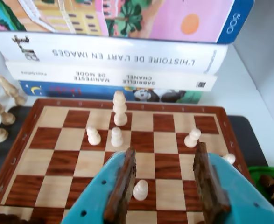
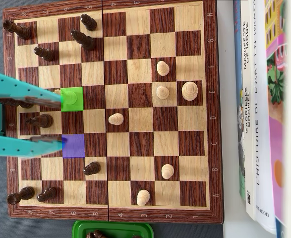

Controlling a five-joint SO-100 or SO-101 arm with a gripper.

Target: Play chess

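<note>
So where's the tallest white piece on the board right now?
In the overhead view the tallest white piece stands near the board's right edge, just right of a white pawn. In the wrist view it is at the far end, before the stacked books.

Chessboard (image 2: 110, 210) on table, books (image 2: 257, 124) stacked right in overhead view

A white desk (image 1: 249, 88) carries the scene under bright, even light. A dark mat (image 1: 246, 135) lies on it. Along one edge sits a stack of books (image 1: 127, 70) with white spines, a blue one lowest, topped by a colourful pink box (image 1: 174, 18). A pale wall (image 1: 267, 42) rises behind.
</note>
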